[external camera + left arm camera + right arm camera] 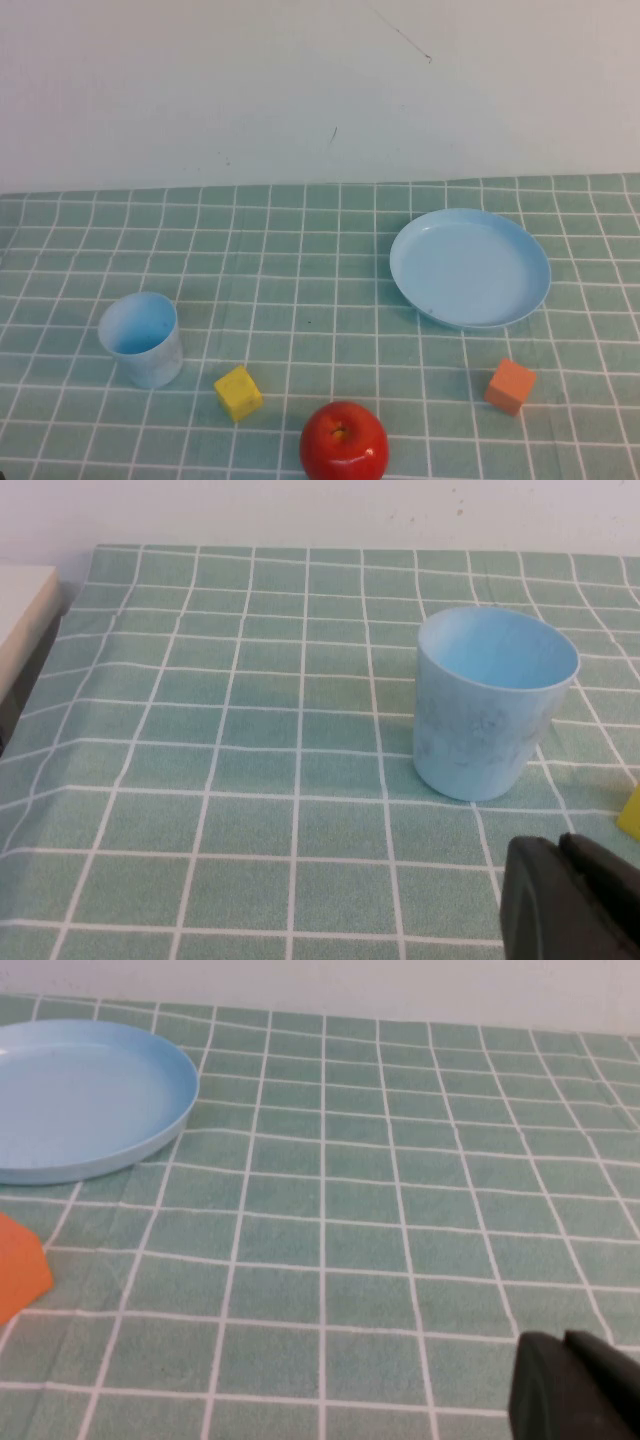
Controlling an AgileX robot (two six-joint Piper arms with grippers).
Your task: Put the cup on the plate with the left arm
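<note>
In the lower left of the high view, the cup (141, 340) is standing upright and open-mouthed on a green checked tablecloth (300, 270), well apart from the plate (470, 268), which is lying in the right half of the frame near the cloth's far edge. A yellow cube (238, 392) is sitting just to the right of the cup, a red apple (344, 441) is resting at the bottom centre, and an orange cube (511, 386) is sitting below the plate, near its front rim. Neither arm is showing in this view.

In the left wrist view, the left gripper (565, 900) is showing only as a dark tip at the lower right corner, its fingers closed together and holding nothing, hovering short of the cup (492, 715), which is standing free on the cloth. In the right wrist view, the right gripper (575, 1388) is appearing as a similar dark shape in the lower right corner above bare cloth, far from the plate (90, 1095) at the upper left; its fingers are closed together and holding nothing. The orange cube (20, 1265) is peeking in at the left edge.
</note>
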